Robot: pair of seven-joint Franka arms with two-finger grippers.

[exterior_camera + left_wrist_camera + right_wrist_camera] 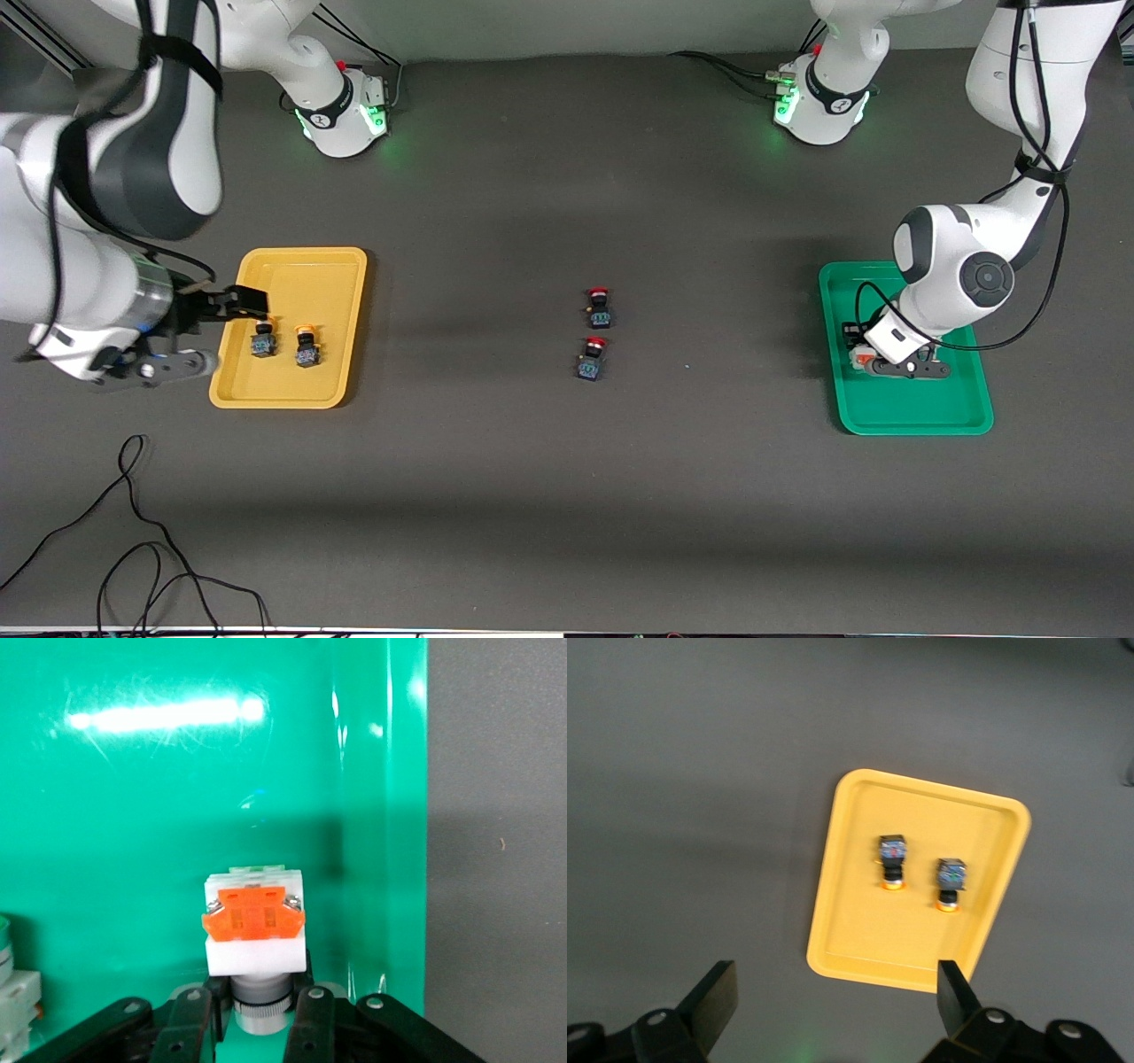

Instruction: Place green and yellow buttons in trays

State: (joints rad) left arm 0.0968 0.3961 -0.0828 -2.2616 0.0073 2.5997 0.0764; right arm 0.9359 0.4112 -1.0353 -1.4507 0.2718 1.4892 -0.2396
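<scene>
The dark grey matte counter (567, 496) carries everything. Toward the right arm's end lies the shallow yellow rectangular plastic tray with rounded corners (332, 266); toward the left arm's end lies its twin, the green plastic tray (912, 416).

The right hand (232, 303) hangs in the air over the yellow tray's edge, its black fingers (713, 997) spread wide with nothing between them. The left hand (899, 365) is down inside the green tray, its fingers (310, 1023) pinching the grey round neck of a white-bodied push button with an orange-red clip (255, 930), which rests on the tray floor near one rim. Just beside it in the same tray, at the left wrist view's edge, shows part of another white-grey button (13, 992).

In the yellow tray two yellow-orange capped buttons on black-blue bases (306, 346) stand side by side, apart from each other.

Between the trays, on the bare counter, sit two red-capped buttons on black-blue bases (599, 307), one nearer the front camera than the other.
</scene>
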